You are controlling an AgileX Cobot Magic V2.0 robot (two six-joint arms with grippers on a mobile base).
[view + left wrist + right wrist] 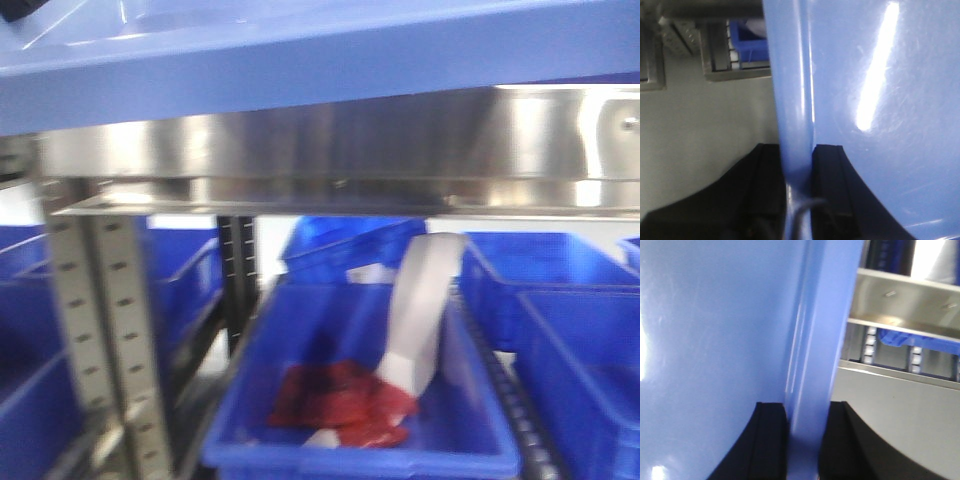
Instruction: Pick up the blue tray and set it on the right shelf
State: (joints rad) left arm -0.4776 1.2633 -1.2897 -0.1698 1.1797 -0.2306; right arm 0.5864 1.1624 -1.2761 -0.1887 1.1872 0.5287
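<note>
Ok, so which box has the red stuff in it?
Find the shiny steel shelf running across the front view, seen just under the pale blue tray. Below it stand deep dark-blue bins, and yours is the middle one, nearest the camera. Only it holds red stuff and a white strip leaning up.

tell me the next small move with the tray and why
Probably ease the blue tray forward over the right shelf. The left gripper and right gripper both clamp its rim, and the front view shows it just above the shelf's steel lip.
</note>
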